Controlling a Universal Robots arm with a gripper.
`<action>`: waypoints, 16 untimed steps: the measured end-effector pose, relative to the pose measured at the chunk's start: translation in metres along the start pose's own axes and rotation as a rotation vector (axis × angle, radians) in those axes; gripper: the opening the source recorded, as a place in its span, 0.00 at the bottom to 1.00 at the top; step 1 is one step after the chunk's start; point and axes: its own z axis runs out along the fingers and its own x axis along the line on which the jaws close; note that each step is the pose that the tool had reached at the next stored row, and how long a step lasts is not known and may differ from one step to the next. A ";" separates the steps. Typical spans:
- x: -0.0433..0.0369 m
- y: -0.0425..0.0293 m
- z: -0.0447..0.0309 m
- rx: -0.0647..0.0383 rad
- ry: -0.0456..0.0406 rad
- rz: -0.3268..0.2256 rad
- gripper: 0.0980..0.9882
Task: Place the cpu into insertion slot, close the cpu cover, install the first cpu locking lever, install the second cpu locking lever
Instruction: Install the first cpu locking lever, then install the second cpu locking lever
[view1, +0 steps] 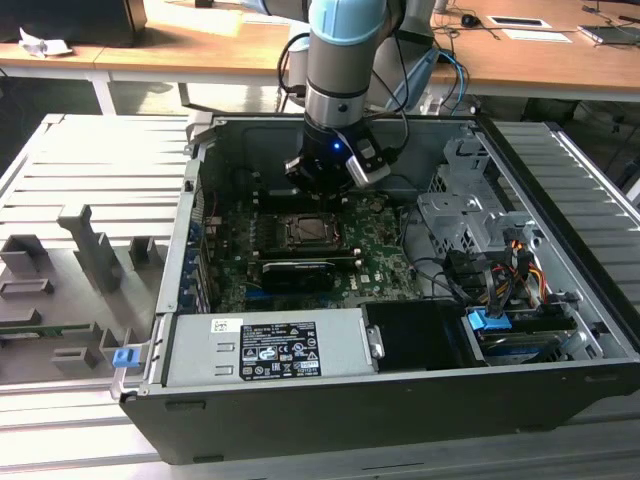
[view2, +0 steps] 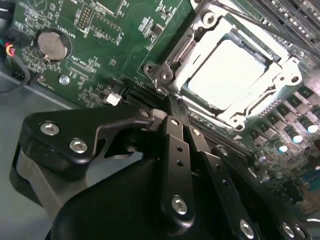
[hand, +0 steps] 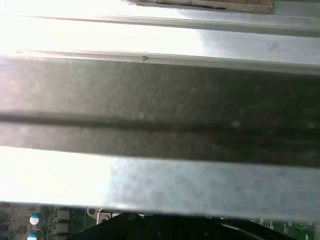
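The cpu (view2: 227, 70) lies flat in the insertion slot (view2: 165, 75), its silver top glaring bright. The cpu cover (view2: 200, 30) is folded down over it, its silver frame around the chip's edges. A thin metal locking lever (view2: 240, 17) runs along the socket's far edge. My gripper (view2: 171, 107) is shut with nothing between its black fingers (view2: 175, 150), the tips just off one socket corner above the green board. In the exterior view the gripper (view1: 318, 185) hangs over the back edge of the insertion slot (view1: 305, 232) inside the open computer case.
A long black card slot (view1: 295, 270) lies just in front of the socket. The grey power supply (view1: 265, 350) fills the case's front, with a drive cage (view1: 460, 215) and cables (view1: 500, 270) on the exterior view's right. A coin battery (view2: 52, 45) sits on the board. The case wall (hand: 160, 100) is close.
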 end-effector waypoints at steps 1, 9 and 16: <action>0.0000 0.0002 -0.0020 0.000 -0.0001 0.000 0.01; 0.0004 -0.0067 -0.0030 0.000 0.0001 0.000 0.01; 0.0008 -0.0126 -0.0036 0.000 0.0001 0.000 0.01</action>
